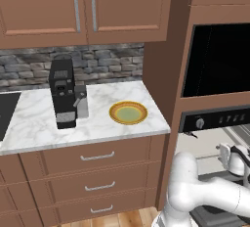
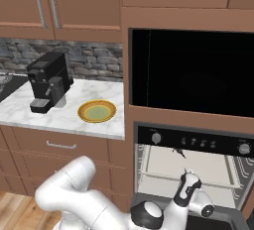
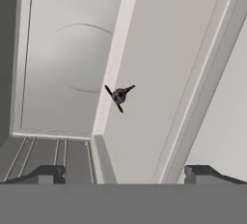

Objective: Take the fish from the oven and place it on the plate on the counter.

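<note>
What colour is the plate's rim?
Golden-yellow, around a pale green centre; the plate shows best in the left base view.

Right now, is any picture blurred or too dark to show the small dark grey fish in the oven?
Hand view: sharp, evenly lit, the small dark grey fish stands out against the pale oven tray. Right base view: the fish is tiny but visible. Left base view: the black upper oven window shows no detail.
</note>
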